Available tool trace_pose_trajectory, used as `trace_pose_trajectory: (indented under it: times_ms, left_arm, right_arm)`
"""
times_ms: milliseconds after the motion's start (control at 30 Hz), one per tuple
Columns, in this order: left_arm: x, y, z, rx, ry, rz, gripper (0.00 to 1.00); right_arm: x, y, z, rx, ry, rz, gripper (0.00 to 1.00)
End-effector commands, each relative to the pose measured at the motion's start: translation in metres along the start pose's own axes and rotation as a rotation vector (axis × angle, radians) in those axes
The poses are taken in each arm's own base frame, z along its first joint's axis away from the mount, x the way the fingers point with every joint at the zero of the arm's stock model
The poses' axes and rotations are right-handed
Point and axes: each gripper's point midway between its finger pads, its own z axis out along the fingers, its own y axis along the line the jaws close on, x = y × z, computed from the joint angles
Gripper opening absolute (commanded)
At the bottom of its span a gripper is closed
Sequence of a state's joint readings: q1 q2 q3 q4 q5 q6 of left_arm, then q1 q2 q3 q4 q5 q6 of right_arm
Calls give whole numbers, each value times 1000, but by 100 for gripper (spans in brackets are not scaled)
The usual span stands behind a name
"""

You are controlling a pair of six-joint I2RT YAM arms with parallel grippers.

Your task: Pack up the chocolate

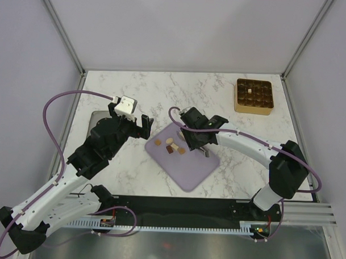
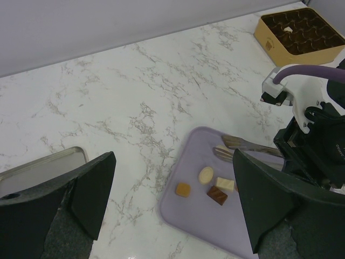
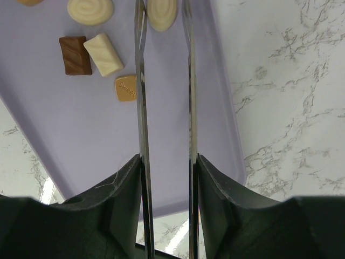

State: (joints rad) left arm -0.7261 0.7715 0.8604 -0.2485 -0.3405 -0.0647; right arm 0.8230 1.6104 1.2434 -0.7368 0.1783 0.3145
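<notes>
Reaching leftward from its base at the near right of the table (image 1: 129, 88), the right arm bends sharply at the elbow and stretches its forearm low across the marble to the lilac mat (image 1: 188, 172). The right gripper (image 1: 194, 143) is clamped on a pair of metal tweezers (image 3: 141, 108), its black fingers pressing the two blades from outside. The blades stand slightly apart and point out over the mat.

The chocolate (image 3: 104, 54) lies loose on the mat's far-left part: six pieces in cream, tan and dark brown. One cream oval piece (image 3: 161, 13) sits between the tweezer tips; whether they touch it I cannot tell.

The left arm rises from the near left, elbow folded, its wrist held nearly level beside the mat's left edge. The left gripper (image 2: 172, 178) hangs above the marble with its jaws spread wide and empty.

One white piece (image 1: 249, 90) sits in a compartment of the gold tray (image 1: 253, 112) at the far right corner.
</notes>
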Motion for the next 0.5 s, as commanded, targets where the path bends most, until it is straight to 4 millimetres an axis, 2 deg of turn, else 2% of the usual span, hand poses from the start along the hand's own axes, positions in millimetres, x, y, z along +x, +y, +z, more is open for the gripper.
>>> trace_pose_trajectory:
  times_ms: [0, 300, 467]
  left_arm:
    - [-7, 4, 1, -21, -30, 22, 97]
    - [-7, 5, 0, -24, -32, 21, 97]
    - [-7, 5, 0, -25, -30, 22, 97]
  right_arm:
    - [-9, 4, -6, -20, -49, 19, 50]
    - [-9, 6, -8, -34, -53, 18, 44]
    - [-19, 6, -18, -40, -85, 22, 41]
